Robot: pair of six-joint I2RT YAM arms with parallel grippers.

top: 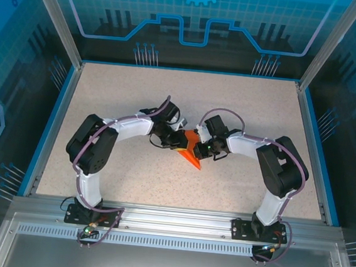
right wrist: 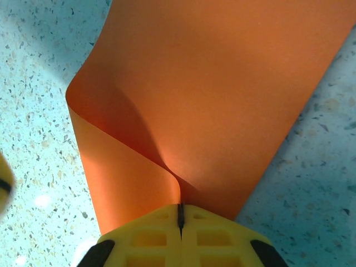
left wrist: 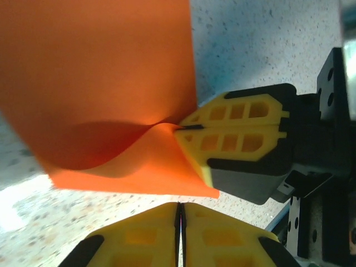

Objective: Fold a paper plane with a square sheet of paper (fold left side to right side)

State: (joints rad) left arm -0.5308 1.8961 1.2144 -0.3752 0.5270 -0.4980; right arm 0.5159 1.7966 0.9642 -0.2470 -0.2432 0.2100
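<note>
The square sheet of paper is bright orange and lies mid-table between the two grippers, pointed toward the near edge. My right gripper is shut on its edge, and the paper bends over in a loose curl with a soft fold running up from the pinch. In the left wrist view the right gripper bites the sheet from the right. My left gripper is slightly open with nothing between its fingers, its tips just short of the paper's lower edge. From above, the left gripper and right gripper almost meet.
The speckled table has a blue rim on the left, right and back. Aluminium posts and see-through walls stand around it. Both arm bases sit on the metal rail at the near edge.
</note>
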